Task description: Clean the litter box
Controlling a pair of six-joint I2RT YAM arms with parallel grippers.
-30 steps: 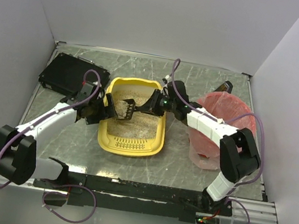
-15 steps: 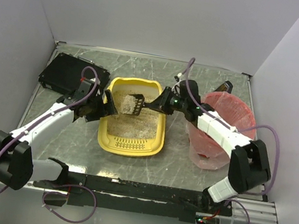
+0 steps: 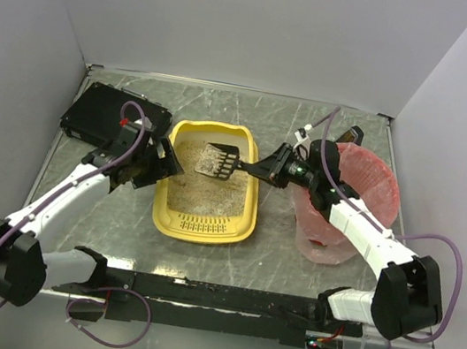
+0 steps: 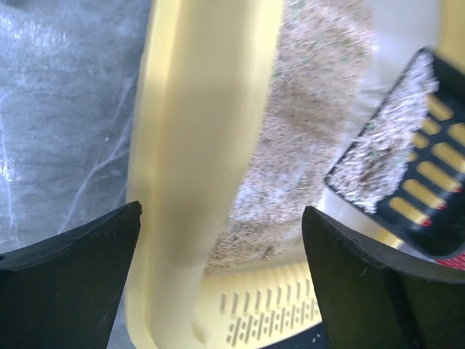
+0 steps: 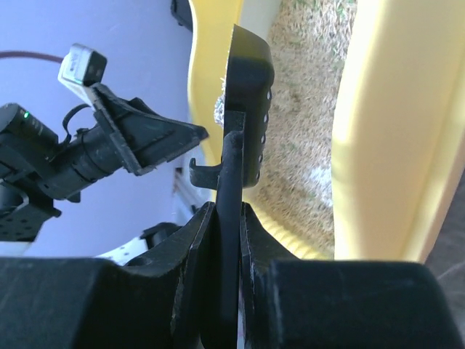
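The litter box [image 3: 204, 223] sits at the middle of the table [image 3: 102, 206], its slotted rim at the 6 o'clock end and beige litter spread across its floor.

The left arm rises from its base at 7 o'clock and stretches its forearm toward 1 o'clock. That puts the left gripper [image 3: 168, 162] at the 9 o'clock wall of the box. Its fingers stand wide apart and hold nothing. In the left wrist view, the yellow rim [image 4: 196, 145] runs between the two black fingers [image 4: 73, 269]; whether either one touches it cannot be told.

The right arm folds at an elbow near 5 o'clock, and its forearm reaches toward 10 o'clock across the pink-red bag-lined bin [image 3: 355, 172], which stands at 3 o'clock just beside the box. The right gripper [image 3: 263, 169] is clamped tight on the handle of a black slotted scoop [image 3: 218, 161]. In the right wrist view, both fingers [image 5: 190, 247] pinch the thin handle edge-on [image 5: 247, 109]. The scoop head hangs above the 12 o'clock half of the box, carrying a layer of litter [image 4: 378, 145]. A flat black box [image 3: 113, 114] lies at 10 o'clock.
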